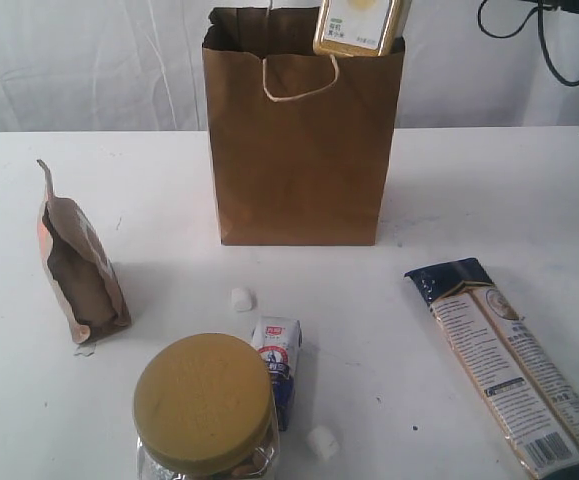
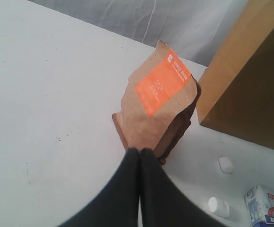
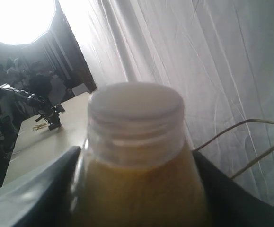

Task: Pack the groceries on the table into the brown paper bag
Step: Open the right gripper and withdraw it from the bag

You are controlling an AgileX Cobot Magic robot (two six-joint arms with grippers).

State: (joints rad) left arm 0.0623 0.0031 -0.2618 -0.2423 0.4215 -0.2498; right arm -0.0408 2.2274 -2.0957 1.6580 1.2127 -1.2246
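The brown paper bag stands upright at the back of the table. The white-capped yellow-grain jar hangs tilted over the bag's open top, with my right gripper shut on its body; a bag handle loops beside it. My left gripper is shut and empty, its tips well away from the brown pouch with the orange label. On the table lie the pouch, gold-lidded jar, small carton, two marshmallows and one noodle pack. The dark can is out of view.
A white curtain hangs behind the table. Black cables dangle at the upper right. In the left wrist view the bag stands beside the pouch, with marshmallows and the carton nearby.
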